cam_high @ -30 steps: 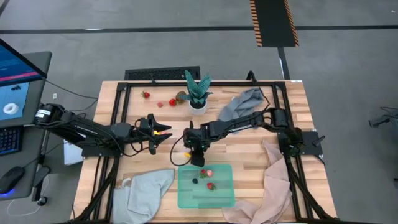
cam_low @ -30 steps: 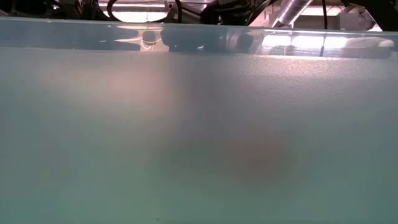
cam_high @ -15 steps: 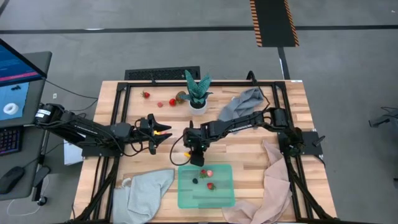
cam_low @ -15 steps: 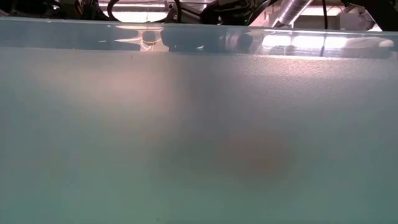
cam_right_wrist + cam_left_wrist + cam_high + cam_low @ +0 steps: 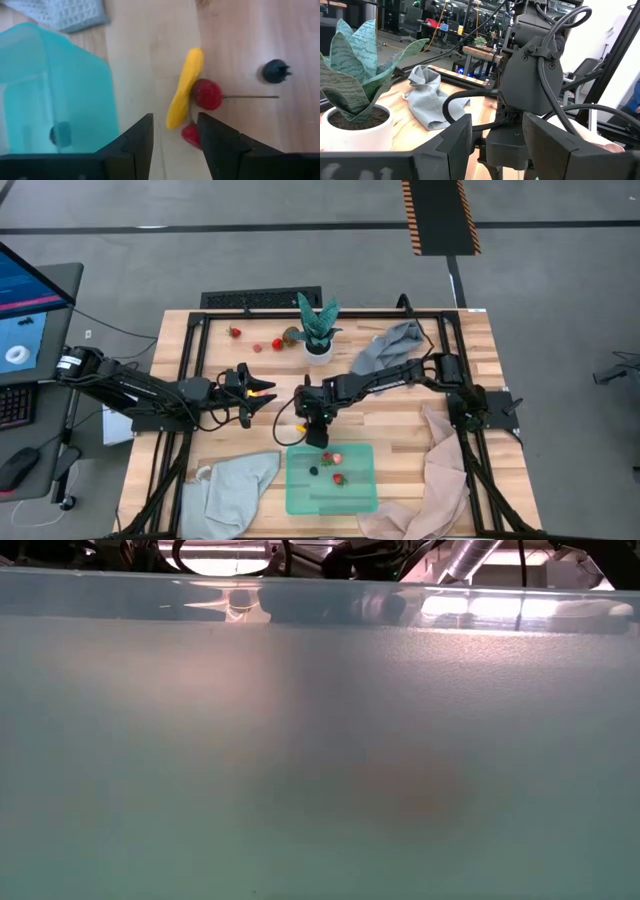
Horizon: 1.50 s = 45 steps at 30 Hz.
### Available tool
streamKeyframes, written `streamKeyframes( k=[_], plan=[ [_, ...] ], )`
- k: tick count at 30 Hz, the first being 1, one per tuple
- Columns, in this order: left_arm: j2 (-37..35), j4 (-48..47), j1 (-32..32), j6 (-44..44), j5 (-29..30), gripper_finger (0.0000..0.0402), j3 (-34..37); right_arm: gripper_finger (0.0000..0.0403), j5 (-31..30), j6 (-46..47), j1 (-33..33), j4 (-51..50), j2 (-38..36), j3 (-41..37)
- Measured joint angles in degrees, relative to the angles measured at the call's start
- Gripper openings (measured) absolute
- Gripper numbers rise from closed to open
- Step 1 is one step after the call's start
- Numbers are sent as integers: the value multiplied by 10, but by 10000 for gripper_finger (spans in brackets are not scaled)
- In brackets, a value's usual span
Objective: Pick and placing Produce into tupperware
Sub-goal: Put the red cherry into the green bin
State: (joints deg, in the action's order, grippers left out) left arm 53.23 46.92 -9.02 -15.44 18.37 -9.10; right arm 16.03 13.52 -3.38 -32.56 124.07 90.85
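On the wooden table (image 5: pixel 400 410), near its middle, the right gripper (image 5: pixel 316 435) is held pointing down just beyond the far edge of the mint-green tupperware (image 5: pixel 332 479); its fingers (image 5: pixel 135 145) are seen parted, with nothing between them. Directly ahead of those fingers, on bare wood beside the container's corner, one yellow banana (image 5: pixel 184 87) is found lying flat, touched by two red cherries (image 5: pixel 206 94); one dark berry (image 5: pixel 275 70) lies apart from that cluster. Inside the tupperware, three strawberries and one dark berry (image 5: pixel 313 471) are counted from above. Near the table's far edge, four more small fruit pieces (image 5: pixel 257 340) are scattered beside one potted plant (image 5: pixel 318 330). The left gripper (image 5: pixel 255 394) is held over the table to the left of the right one, with something yellow showing at its tip; its fingers are apart. Three cloths are noted: one grey (image 5: pixel 388 345) at the far side, one pale green (image 5: pixel 235 485) and one pinkish (image 5: pixel 435 480) flanking the container.
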Motion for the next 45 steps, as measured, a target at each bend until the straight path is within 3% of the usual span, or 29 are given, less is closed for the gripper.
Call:
streamKeyframes(
  k=[12, 27, 45],
  plan=[
    [0, 0, 0, 0, 0, 167, 0, 175, 22, 0, -13, 28, 42, 3],
    [0, -4, 0, 0, 0, 167, 0, 174, -2, 2, -15, 11, 48, 28],
    [0, -5, 0, 0, 0, 167, 0, 121, -44, -14, -23, -25, 48, 35]
  ],
)
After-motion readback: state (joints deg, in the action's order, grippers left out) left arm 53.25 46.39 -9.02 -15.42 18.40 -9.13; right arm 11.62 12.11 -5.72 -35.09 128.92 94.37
